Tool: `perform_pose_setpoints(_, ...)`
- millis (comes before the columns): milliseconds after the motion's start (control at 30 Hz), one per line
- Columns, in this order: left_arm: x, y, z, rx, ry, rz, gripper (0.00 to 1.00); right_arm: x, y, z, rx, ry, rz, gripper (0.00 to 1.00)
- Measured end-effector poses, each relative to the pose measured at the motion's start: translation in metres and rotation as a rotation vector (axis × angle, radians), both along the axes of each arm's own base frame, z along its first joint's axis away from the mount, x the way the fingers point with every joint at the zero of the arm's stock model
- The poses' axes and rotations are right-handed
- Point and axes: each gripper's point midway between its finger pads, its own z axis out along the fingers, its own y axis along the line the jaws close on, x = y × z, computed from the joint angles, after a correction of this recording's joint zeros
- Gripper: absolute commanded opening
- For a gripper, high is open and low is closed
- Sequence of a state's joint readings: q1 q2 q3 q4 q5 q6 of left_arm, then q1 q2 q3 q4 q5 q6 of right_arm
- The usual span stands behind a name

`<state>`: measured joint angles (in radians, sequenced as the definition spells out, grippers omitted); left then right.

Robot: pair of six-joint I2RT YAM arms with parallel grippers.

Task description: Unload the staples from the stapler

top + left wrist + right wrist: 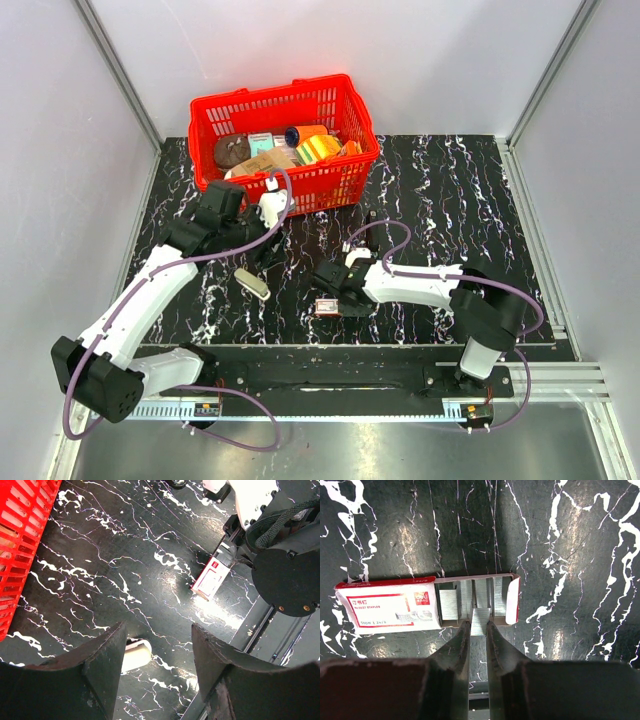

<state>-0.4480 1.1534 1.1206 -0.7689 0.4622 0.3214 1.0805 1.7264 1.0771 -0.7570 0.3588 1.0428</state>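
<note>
Right jaws first: drawn almost closed, nipping a short staple strip (480,621) by its near edge. Directly beyond the tips, an open staple box (390,606), red and white, flat on the black marbled bench (560,540). Sleeve off to the left of the jaws, tray pulled out in front of them with more rows of staples inside. Seen that closely from the right wrist only. From overhead, just a small red-edged staple box (328,306) under the right jaws, the strip too small to make out.

Left jaws: spread wide, holding nothing, bench showing between the two fingers (95,670). Low between them, showing past the inner side of the left-hand finger, the rounded pale end of the stapler (136,653), the rest hidden behind that finger. Whole length given only by the overhead view: stapler (253,283) lying slantwise on the bench just beyond the left jaws, on the side of the arm bases. Not touching them.

Farther out from the left jaws, in the left wrist view, the staple box (212,576) again, at the tips of the right jaws. Behind the left jaws, at the far side of the bench, a red basket (320,185) full of packets. From the left wrist, only a mesh corner of the basket (20,540).
</note>
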Motion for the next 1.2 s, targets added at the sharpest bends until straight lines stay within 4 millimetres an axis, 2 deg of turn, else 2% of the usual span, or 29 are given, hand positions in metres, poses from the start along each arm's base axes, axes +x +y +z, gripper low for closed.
perform_pose_setpoints(800,-0.0019,-0.0012,0.0001,0.0,-0.001,-0.006,0.59,0.0027,0.0033,0.0012,-0.003,-0.005,0.015,0.11)
perform_pose_setpoints(1100,-0.0048,-0.0008,0.0006,-0.004,-0.003,-0.006,0.62,0.0033,0.0022,-0.001,-0.012,-0.005,0.015,0.24)
perform_pose_setpoints(1200,-0.0055,-0.0007,0.0004,-0.004,-0.003,-0.007,0.62,0.0034,0.0021,-0.0012,-0.013,-0.006,0.014,0.33)
